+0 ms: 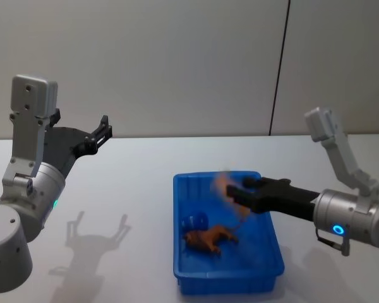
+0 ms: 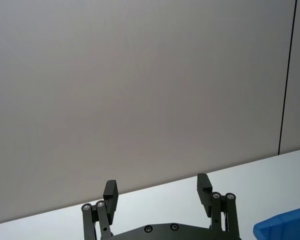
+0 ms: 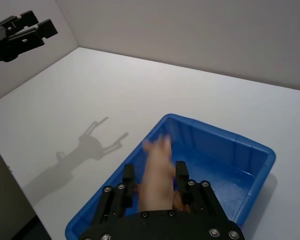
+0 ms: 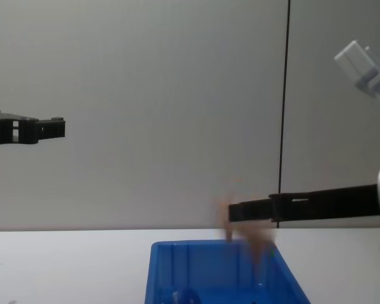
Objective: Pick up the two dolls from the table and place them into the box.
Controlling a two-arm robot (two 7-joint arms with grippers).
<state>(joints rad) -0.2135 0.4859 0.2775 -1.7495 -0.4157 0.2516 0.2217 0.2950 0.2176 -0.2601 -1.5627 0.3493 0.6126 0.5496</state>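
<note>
1. While the plain white flat table [image 1: 126,189] carries it, the bright blue rectangular plastic box [image 1: 265,268] holds one doll.
2. Right gripper [image 1: 235,191] hovers above the box, fingers opening around a blurred pale orange soft object [image 3: 157,172].
3. Left gripper [image 1: 103,134] hangs raised, well apart, fingers spread open.
4. Fuzzy reddish-brown doll [image 1: 208,238] lies on the box floor.
5. Small blue object [image 1: 196,221] sits just beside it.

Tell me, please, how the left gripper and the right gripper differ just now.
The left gripper is raised high on the left, away from the box; the right gripper reaches out over the box. The left gripper is open and empty; the right gripper has a blurred pinkish thing at its tip. Both are dark and well above the table.
</note>
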